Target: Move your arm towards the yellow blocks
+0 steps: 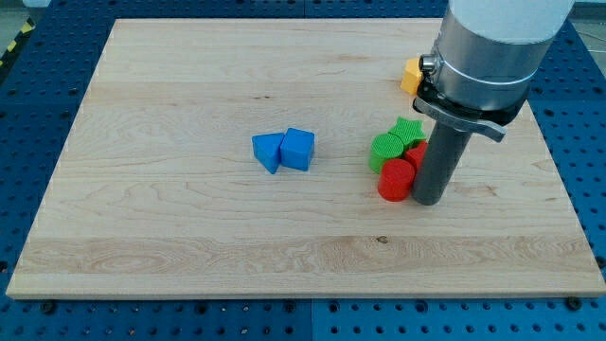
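A yellow block [411, 75] is seen near the view's top right, on the wooden board [189, 104]; only its left part is shown, the rest being hidden behind the arm's grey housing [492, 47], so its shape cannot be made out, nor can it be told whether more than one yellow block lies there. It is located above my tip [428, 200] in the view and slightly to the view's left of it, well apart from it.

The tip is shown as the lower end of a straight dark rod, standing upright on the board. No jaws are carried by the rod, so nothing is gripped; a pushing end only is presented.

Just beside the tip, on the view's left, a red cylinder [396, 179] is found, seemingly touching the rod. A second red block [417, 155] is partly hidden by the rod, above the cylinder and to the view's right of it; its shape cannot be told. Further up and to the view's left of the tip, a green cylinder [386, 149] and a green star-shaped block [409, 130] are packed against the red pair.

Well apart from the tip, toward the view's left, a blue triangular block [268, 151] and a blue cube-like block [297, 149] are placed touching one another.

The board is laid on a blue perforated table [578, 142].
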You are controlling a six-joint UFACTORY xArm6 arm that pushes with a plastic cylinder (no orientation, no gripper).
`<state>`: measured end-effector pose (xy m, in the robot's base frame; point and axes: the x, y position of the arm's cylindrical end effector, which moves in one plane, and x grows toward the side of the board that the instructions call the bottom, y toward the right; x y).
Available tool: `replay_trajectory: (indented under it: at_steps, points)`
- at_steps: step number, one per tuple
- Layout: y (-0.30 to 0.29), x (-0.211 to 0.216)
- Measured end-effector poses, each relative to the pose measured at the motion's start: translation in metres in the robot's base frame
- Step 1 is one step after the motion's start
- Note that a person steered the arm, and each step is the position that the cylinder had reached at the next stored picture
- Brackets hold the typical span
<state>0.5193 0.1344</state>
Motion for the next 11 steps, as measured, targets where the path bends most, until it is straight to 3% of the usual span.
replay_trajectory:
  at_steps: [2, 4, 9, 11]
  points:
    - [0.012, 0.041]
    - [0.074, 0.047]
    - [0.086, -0.013]
    - [0.086, -0.079]
